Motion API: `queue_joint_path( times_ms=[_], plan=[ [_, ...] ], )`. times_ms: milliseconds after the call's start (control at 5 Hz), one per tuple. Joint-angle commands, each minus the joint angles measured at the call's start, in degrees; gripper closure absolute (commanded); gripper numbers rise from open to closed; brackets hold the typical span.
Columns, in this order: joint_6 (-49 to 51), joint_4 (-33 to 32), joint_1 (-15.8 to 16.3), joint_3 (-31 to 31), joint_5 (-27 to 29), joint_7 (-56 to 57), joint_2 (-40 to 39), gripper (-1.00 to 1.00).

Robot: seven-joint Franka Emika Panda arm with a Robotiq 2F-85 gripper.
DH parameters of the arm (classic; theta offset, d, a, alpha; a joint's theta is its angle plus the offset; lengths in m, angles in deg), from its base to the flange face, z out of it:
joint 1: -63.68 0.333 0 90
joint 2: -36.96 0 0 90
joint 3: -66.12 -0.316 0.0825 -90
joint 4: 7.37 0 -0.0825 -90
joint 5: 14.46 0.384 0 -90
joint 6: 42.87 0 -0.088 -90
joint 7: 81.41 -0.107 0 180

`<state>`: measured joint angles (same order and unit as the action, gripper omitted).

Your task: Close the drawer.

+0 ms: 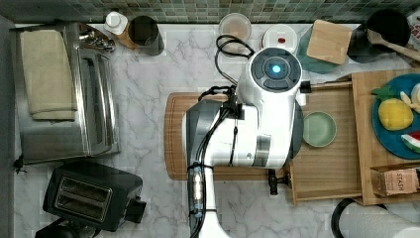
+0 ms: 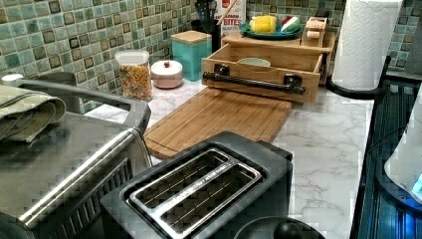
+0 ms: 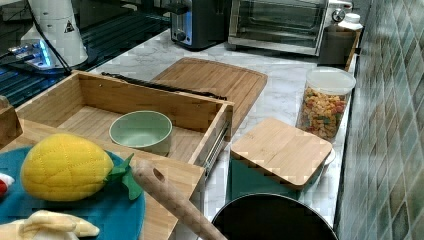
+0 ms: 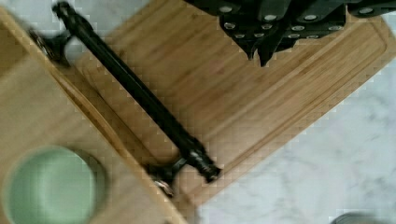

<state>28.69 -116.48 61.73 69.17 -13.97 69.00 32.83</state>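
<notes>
Drawer: we see the drawer [image 2: 261, 74] pulled well out of the wooden cabinet [image 1: 364, 163]; its side rail shows in the right view.
Drawer position: in the top view it lies between the cutting board [image 1: 174, 136] and the cabinet, partly under the arm [image 1: 247, 119].
Handle: a long black bar handle [image 4: 135, 91] runs across the drawer front, standing off it on two brackets; in the wrist view it hangs over the cutting board's edge.
Bowl: we find a pale green bowl [image 3: 141, 131] upright on the drawer floor, nearer the drawer front.
Gripper: in the wrist view the gripper [image 4: 261, 49] hangs above the cutting board, apart from the handle and touching nothing.
Fingers: they are all but closed; they grasp nothing that we can see.
Cabinet top: a blue plate [image 1: 396, 144] holds a yellow toy pineapple [image 1: 395, 114] and other toy food; a small carton [image 1: 396, 181] lies beside it.
Cutting board: it lies flat on the marble counter [image 1: 148, 74], its short edge just at the drawer front.
Back wall: in the left view, a jar of coloured pasta [image 2: 134, 74], a round lidded dish [image 2: 166, 73] and a teal canister with a wooden lid [image 2: 191, 52] stand along the tiles.
Appliances: a black toaster [image 1: 91, 194] and a steel toaster oven [image 1: 64, 94] sit at the top view's left, a folded towel [image 1: 47, 74] on the oven.
Paper towel: a roll [image 2: 366, 42] stands at the left view's right.
</notes>
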Motion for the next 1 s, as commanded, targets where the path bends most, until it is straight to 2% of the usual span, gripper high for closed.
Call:
queue_joint_path(
  times_ms=[200, 400, 600, 800, 1000],
  plan=[
    [-8.65, -13.99, 1.99, -2.06, 3.19, 19.11, 9.75, 1.0],
    [-8.44, -15.47, 3.41, -2.84, 2.56, 22.15, 10.25, 1.0],
    [-14.75, -20.9, 4.39, -3.57, -3.08, 23.79, 10.76, 1.0],
    [-20.88, -25.1, 3.37, -3.71, -8.33, 25.75, 9.52, 1.0],
    [-23.91, -26.91, 3.36, -2.83, -10.89, 28.48, 7.79, 1.0]
  ],
)
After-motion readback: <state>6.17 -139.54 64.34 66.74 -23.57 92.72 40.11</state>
